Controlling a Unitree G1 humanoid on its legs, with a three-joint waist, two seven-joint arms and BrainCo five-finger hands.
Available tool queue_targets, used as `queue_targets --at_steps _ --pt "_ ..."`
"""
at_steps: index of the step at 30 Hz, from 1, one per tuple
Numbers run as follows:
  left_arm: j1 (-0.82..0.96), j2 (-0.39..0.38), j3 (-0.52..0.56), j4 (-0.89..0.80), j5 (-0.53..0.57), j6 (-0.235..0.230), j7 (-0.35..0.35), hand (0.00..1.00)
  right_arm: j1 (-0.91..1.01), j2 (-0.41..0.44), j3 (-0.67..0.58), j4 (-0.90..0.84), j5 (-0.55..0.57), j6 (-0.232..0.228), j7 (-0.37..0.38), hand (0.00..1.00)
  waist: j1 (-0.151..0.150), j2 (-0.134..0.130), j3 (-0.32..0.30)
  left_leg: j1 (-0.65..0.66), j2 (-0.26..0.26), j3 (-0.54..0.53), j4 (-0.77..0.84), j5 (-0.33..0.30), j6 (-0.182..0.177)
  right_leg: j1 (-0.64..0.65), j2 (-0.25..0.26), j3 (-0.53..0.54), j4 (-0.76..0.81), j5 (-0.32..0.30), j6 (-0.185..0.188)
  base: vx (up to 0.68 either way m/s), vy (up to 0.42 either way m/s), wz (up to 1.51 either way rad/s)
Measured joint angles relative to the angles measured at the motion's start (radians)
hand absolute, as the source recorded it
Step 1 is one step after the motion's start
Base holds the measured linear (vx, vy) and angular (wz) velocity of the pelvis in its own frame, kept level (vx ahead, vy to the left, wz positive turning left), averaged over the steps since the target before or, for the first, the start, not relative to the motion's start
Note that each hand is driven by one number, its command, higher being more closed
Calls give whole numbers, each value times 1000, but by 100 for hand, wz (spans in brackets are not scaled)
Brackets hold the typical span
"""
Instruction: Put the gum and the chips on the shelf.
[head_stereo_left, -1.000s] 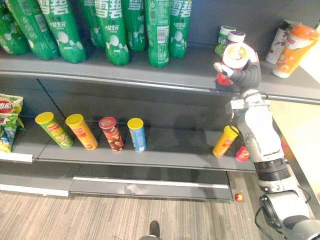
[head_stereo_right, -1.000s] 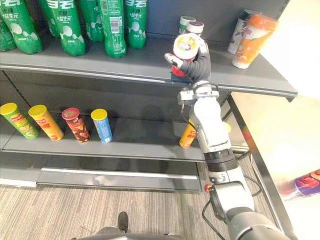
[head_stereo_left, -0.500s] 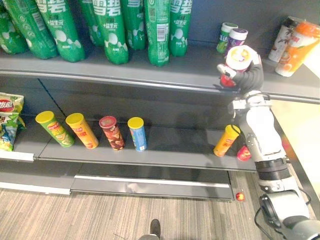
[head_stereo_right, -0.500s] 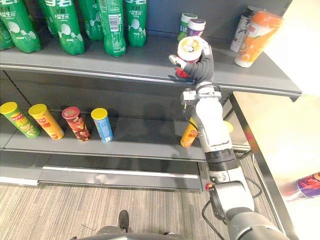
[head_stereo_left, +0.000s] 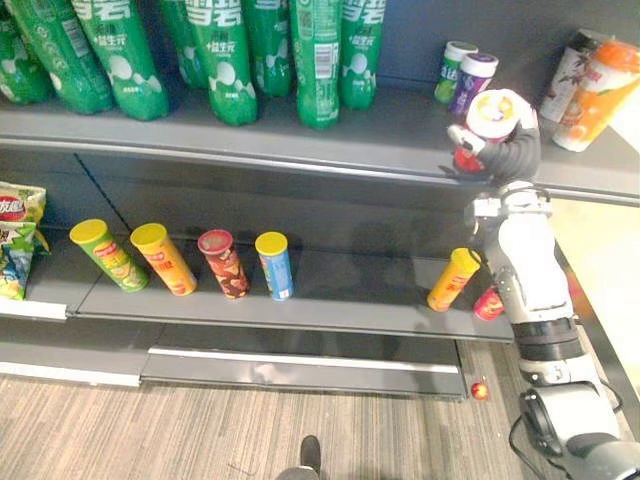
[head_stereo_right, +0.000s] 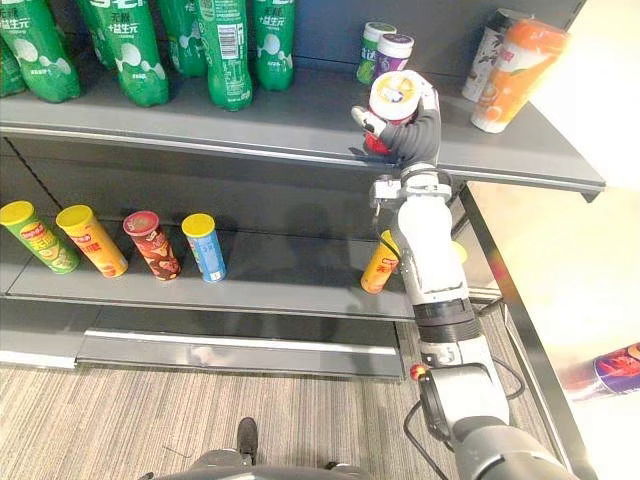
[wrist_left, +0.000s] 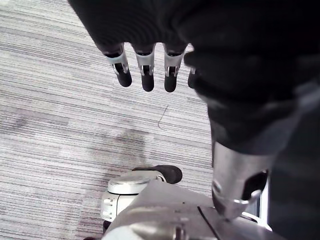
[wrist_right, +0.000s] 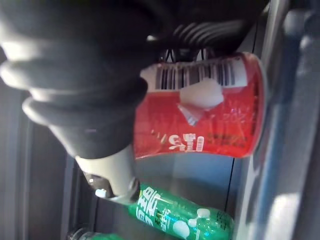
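Fingers of left hand (wrist_left: 146, 65) straight, empty, over floor (wrist_left: 60, 125) | right hand (head_stereo_right: 418, 135) curled round red gum canister (head_stereo_right: 396, 95) at upper shelf (head_stereo_right: 250, 125) front edge | step: placing gum | next: probably set it upright beside gum tubs (head_stereo_right: 385, 50) behind, release.

Red gum tub (wrist_right: 200, 112) with a white barcode patch; green bottles (head_stereo_left: 232, 60) with white print; dark grey shelf (head_stereo_left: 400, 140); orange chip can (head_stereo_left: 452, 280) with yellow lid; blue chip can (head_stereo_left: 274, 268); striped grey floor (wrist_left: 60, 100)
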Motion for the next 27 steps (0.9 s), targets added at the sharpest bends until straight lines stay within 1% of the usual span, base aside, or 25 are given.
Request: queue_targets --at_steps 3,9,10,17,21,27 --pt "0 0 -5 0 -1 0 1 0 -5 0 0 20 0 -11 -15 100 1 0 0 -1 0 0 0 0 0 -4 0 1 0 0 0 0 0 0" --pt "0 1 -6 0 -3 0 10 0 -23 0 -21 38 -5 -14 -35 100 6 -3 1 -18 0 -2 0 1 1 -19 0 -1 0 -1 -1 0 0 0" --pt "-1 1 -6 0 -6 0 19 0 -49 0 -35 73 -20 -11 -37 0 7 -5 2 -19 0 -2 0 2 0 -20 0 -1 0 -1 -1 0 0 0" --pt "-2 1 -6 0 -12 -1 32 0 -86 -3 -56 112 -34 -12 -73 0 8 -6 3 -34 -1 -6 0 3 2 -32 0 -5 0 0 -1 22 1 2" --pt "-8 1 -5 0 -12 -1 37 0 -119 -3 -81 141 -41 -6 -75 0 11 -5 14 -35 -1 -8 0 3 2 -32 0 -7 0 0 -1 34 -1 1" --pt "-13 0 -6 -1 -12 0 37 0 -130 -3 -77 137 -41 -13 -72 0 9 -6 23 -35 -1 -7 0 3 0 -31 0 -7 0 0 -1 44 -3 0"
